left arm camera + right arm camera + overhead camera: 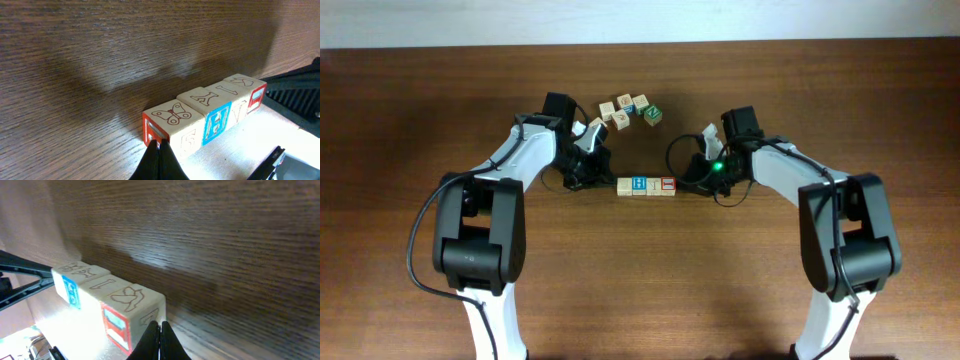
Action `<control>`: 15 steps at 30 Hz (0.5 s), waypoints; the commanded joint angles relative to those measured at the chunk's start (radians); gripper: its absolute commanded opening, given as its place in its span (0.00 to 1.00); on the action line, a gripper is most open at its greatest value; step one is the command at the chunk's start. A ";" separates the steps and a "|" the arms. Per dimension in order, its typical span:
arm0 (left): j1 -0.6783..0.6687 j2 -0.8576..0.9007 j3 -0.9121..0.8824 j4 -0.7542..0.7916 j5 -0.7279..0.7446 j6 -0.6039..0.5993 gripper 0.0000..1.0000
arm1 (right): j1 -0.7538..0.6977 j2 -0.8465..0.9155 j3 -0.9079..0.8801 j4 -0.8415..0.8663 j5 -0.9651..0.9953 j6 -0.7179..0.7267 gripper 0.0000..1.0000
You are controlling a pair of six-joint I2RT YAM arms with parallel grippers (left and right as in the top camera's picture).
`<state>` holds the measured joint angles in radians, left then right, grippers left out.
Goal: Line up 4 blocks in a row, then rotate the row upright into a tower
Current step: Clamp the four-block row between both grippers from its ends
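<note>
Nearest the left wrist camera, the left gripper (159, 152) has its jaws pressed fully together, holding nothing, the tips at the red end face of the butterfly-sided cube (172, 116) and apparently touching it. That cube starts the row of four blocks (646, 185), which lies at the middle of the wooden table (640, 290), face against face in a straight line between the two arms. Next come the blue H cube (216, 122), the I cube (227, 90) and the red-framed cube (246, 82), all pale wood with outlined pictures on the sides and two coloured tops. They look light, rigid and smooth, likely to slide or twist on the table under a small push. Their neighbours cover the inner faces, so the free front and back faces, or the two outer end faces of the row, are the places to take hold. At the far end the right gripper (160, 330) is likewise closed and empty, just beside the end cube's corner; contact cannot be told. Well behind, loose cubes (620, 108) lie scattered, the green-N cube (651, 116) among them.
</note>
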<state>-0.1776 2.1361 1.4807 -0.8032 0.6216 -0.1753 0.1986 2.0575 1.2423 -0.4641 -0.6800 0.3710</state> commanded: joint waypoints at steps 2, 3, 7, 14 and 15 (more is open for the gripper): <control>-0.003 0.009 -0.009 -0.002 0.019 0.021 0.00 | -0.009 0.016 -0.009 -0.004 -0.021 0.005 0.04; -0.003 0.009 -0.009 -0.002 0.019 0.021 0.00 | -0.009 0.016 -0.009 -0.004 -0.024 0.005 0.04; -0.003 0.009 -0.009 -0.006 0.019 0.021 0.00 | -0.008 0.016 -0.009 -0.011 -0.028 0.005 0.04; -0.003 0.009 -0.009 -0.035 0.019 0.020 0.00 | -0.008 0.016 -0.009 -0.010 -0.035 0.004 0.04; -0.003 0.009 -0.009 -0.035 0.019 0.021 0.00 | -0.008 0.016 -0.009 -0.006 -0.047 -0.003 0.04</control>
<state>-0.1776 2.1361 1.4807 -0.8383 0.6220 -0.1749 0.1986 2.0640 1.2423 -0.4709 -0.6983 0.3710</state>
